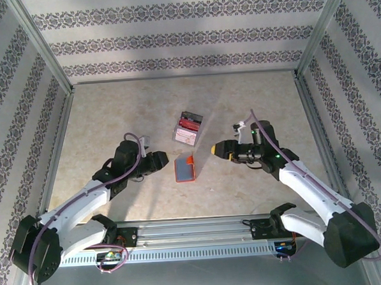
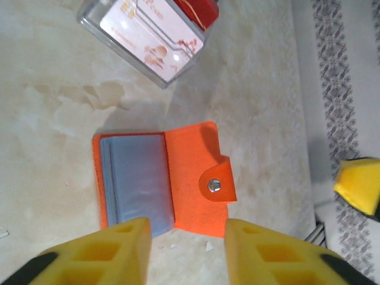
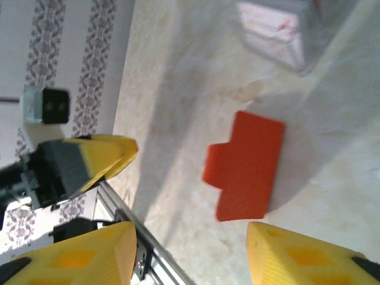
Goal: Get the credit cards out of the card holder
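2 grippers flank the card holder (image 1: pixel 184 169). It lies open on the table (image 1: pixel 113 121) between them, just on the near side of the clear box (image 1: pixel 190 126) and apart from it.

- Left gripper (image 2: pixel 187 237): jaws spread, nothing held. It hovers over the holder's near edge; it does not touch.
- Right gripper (image 3: pixel 190 234): jaws also spread and empty, near the holder on the flap side.
- Holder state: grey-blue pockets (image 2: pixel 136 178) face up on the left half. The orange flap (image 2: pixel 196 178) with its snap tab (image 2: pixel 217 185) is on the right half. In the top view the flap looks narrow, so it seems tilted up, not flat.
- Cards: the pockets are cloudy, and no card edge can be made out. Count unknown.

Judged step: first approach, with 0 cards out.

How to do it well:
1. Pin before pulling. The holder looks light and the table is smooth, so it would slide with any tug. The right gripper could press down on the flap or the spine.
2. The left gripper should come in low at a pocket mouth and pinch 1 card edge only, not the sleeve stack.
3. Draw along the pocket's own line, slowly.

Risk: closing on a sleeve instead of a card would lift the entire holder.
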Controlling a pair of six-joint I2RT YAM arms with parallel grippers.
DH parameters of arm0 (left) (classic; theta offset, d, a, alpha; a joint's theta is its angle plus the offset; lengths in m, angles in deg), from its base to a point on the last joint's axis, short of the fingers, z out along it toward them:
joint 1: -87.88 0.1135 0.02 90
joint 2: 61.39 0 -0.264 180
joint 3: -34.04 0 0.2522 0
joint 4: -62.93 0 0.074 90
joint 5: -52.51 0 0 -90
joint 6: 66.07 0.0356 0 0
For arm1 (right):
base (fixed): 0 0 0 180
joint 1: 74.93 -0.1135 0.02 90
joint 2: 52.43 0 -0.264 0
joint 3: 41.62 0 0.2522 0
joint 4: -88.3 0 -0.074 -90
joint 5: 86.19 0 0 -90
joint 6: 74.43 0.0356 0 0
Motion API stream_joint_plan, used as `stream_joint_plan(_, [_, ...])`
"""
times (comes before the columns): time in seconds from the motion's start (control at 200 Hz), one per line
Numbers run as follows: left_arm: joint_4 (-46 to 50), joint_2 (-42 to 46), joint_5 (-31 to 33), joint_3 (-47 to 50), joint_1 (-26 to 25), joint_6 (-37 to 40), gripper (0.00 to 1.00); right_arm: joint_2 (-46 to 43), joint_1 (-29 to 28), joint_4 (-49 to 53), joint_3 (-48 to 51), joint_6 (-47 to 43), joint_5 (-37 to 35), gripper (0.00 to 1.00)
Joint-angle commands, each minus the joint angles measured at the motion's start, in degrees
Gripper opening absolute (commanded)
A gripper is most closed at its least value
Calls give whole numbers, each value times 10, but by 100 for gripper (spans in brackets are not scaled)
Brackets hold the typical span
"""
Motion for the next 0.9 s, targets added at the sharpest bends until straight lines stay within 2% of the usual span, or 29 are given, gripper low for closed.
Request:
stream_joint_plan(0.0, [4, -21, -22, -8, 6, 6, 32, 22, -63, -3, -38, 38, -50, 47])
stream_joint_plan(0.14, [-60, -68, -49, 6, 19, -21, 23, 95, -157, -23, -86, 63, -110, 30])
stream_joint_plan(0.24, [-127, -124, -91, 6, 19, -40, 15, 163, -211, -22, -134, 66, -144, 22])
stream_joint_plan(0.345, [-165, -161, -101, 7, 18, -48, 12, 234, -242, -12, -180, 75, -159, 16])
stream_joint_plan(0.565, [-190, -222, -115, -3, 18, -52, 8, 319, -266, 21, -217, 84, -215, 16])
stream_joint_plan(0.76, [-174, -212, -79, 7, 18, -48, 8, 329, -260, 115, -221, 40, -283, 16])
stream_joint_plan(0.894, [-167, -213, -87, 4, 18, -46, 8, 323, -252, 154, -208, 20, -317, 16])
